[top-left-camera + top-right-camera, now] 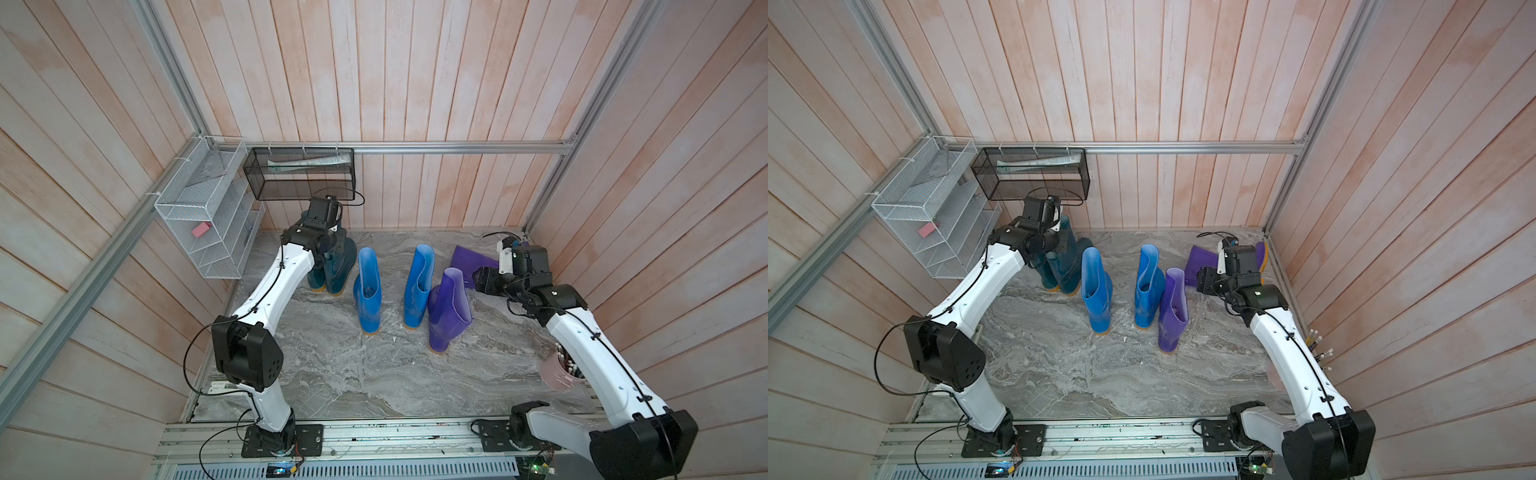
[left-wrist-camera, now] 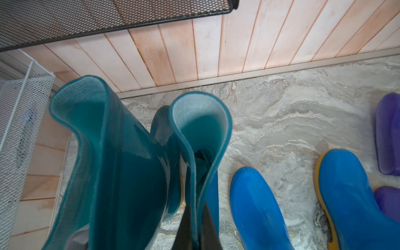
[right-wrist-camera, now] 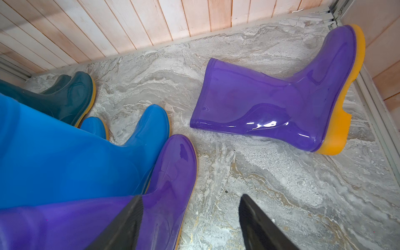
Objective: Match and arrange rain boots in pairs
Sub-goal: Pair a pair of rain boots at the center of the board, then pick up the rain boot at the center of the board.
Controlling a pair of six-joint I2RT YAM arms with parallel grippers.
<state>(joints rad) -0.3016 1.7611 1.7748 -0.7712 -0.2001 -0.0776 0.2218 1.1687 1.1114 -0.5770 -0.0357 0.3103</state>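
Note:
Two dark teal rain boots stand together at the back left. My left gripper is shut on the top rim of one teal boot; the other teal boot is beside it. Two bright blue boots stand upright mid-floor, a gap between them. One purple boot stands against the right-hand blue boot. The other purple boot lies on its side near the back right wall. My right gripper hangs open over bare floor between the two purple boots, holding nothing.
A white wire rack and a black mesh basket hang on the walls at the back left, close above my left wrist. A pink cup with pens sits by the right arm. Wooden walls enclose the marble floor on three sides.

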